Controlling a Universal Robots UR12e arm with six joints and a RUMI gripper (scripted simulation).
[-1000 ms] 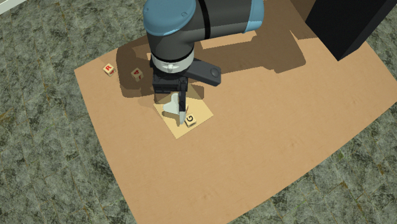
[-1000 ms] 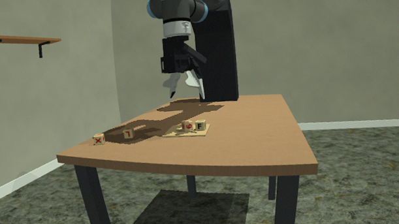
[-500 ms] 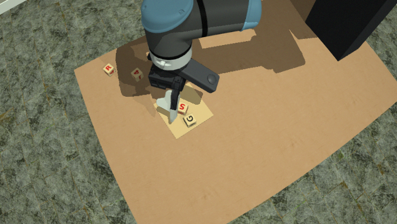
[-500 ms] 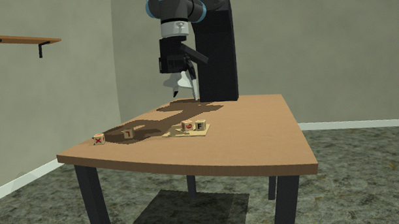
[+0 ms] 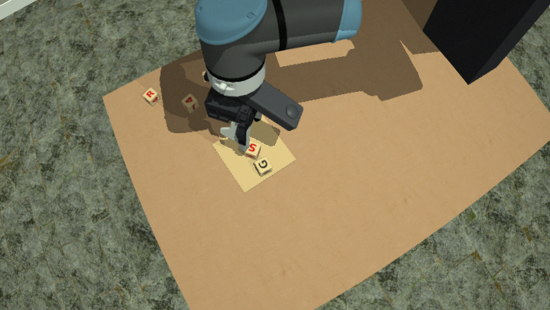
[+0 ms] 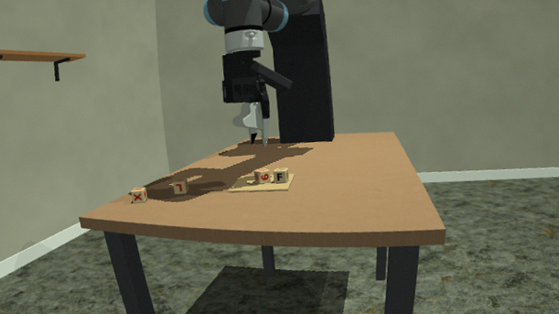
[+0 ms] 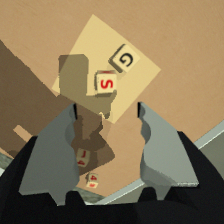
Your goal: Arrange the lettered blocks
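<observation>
The pale mat [image 5: 241, 177] [image 6: 252, 188] [image 7: 90, 40] lies on the table. Two blocks stand on it side by side: one with a red S on top [image 5: 252, 149] [image 6: 262, 176] [image 7: 106, 83] and one with a black G on top [image 5: 263, 166] [image 6: 281, 175] [image 7: 125, 59]. A block with a red R on top [image 5: 150, 96] [image 6: 139, 195] and a block with a red 4 on top [image 5: 189, 103] [image 6: 179, 187] lie off the mat, towards the table's corner. My gripper [image 5: 241, 147] [image 6: 259, 141] [image 7: 107, 103] hangs well above the table behind the mat, fingers partly apart with nothing between them.
The wooden table [image 5: 350, 175] [image 6: 349, 198] has its edges close to the R block. The arm's black pedestal [image 5: 479, 35] [image 6: 303, 87] stands at the far side of the table. A wall shelf [image 6: 24, 55] hangs far off to the left.
</observation>
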